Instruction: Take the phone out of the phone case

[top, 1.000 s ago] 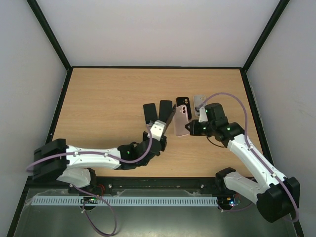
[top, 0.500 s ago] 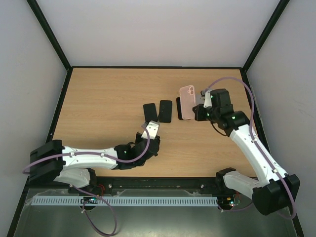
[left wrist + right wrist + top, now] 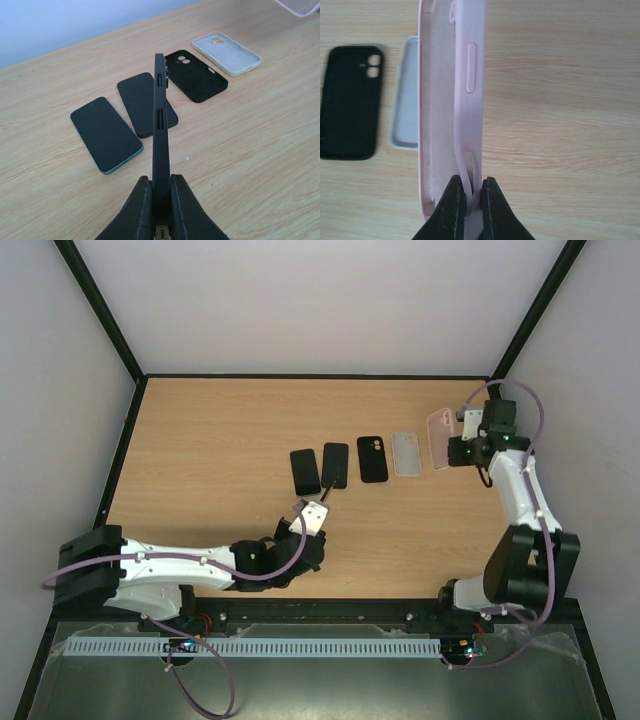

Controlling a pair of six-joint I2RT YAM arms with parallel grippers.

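Observation:
My left gripper point(image 3: 160, 187) is shut on the bottom end of a black phone point(image 3: 160, 125). It holds the phone on edge, above the table. In the top view this gripper point(image 3: 314, 512) is at the near middle. My right gripper point(image 3: 471, 192) is shut on the side wall of a pink phone case point(image 3: 445, 100). The case is empty and its inside shows. In the top view the right gripper point(image 3: 452, 448) holds the pink case point(image 3: 438, 432) at the far right, well apart from the phone.
Two dark phones point(image 3: 305, 471) point(image 3: 335, 465), a black case point(image 3: 372, 458) and a pale case point(image 3: 406, 453) lie flat in a row at mid-table. The same row shows in the left wrist view: phones point(image 3: 105, 134) point(image 3: 145, 102), black case point(image 3: 196, 75), pale case point(image 3: 226, 52).
The grippers were together at the pink case. Now the right gripper has carried the empty pink case far right, and the left has drawn back toward the near edge with the phone.

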